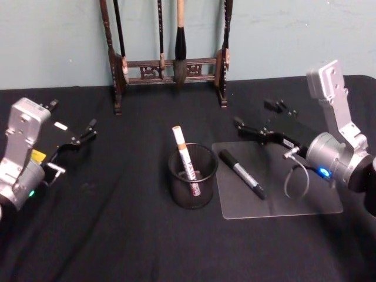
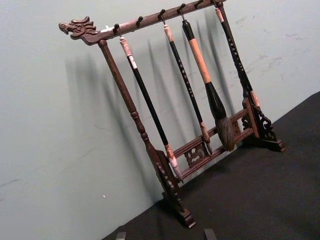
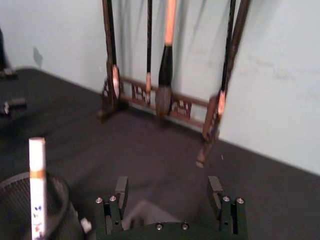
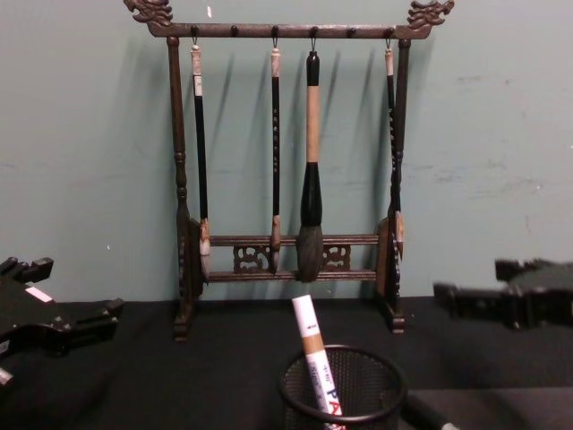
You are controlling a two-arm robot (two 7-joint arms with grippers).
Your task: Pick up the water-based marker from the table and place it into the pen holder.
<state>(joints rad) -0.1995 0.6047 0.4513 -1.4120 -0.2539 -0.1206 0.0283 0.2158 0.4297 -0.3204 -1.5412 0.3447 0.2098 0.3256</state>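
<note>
In the head view the pen holder (image 1: 176, 189) stands mid-table with a white marker (image 1: 183, 150) leaning inside. Just right of it a black marker (image 1: 242, 173) lies on a clear sheet (image 1: 294, 200). The right gripper (image 1: 262, 117) hangs over the sheet's far edge, fingers spread and empty. The left gripper (image 1: 69, 123) sits far left, also spread and empty.

The left wrist view shows the wooden brush rack (image 2: 120, 85) against the wall.

The right wrist view shows the right gripper (image 3: 168, 192) parted, with the pen holder (image 3: 15, 200) and white marker (image 3: 36, 185) beside it.

In the chest view the white marker (image 4: 313, 358) rises above the pen holder (image 4: 380, 403).
</note>
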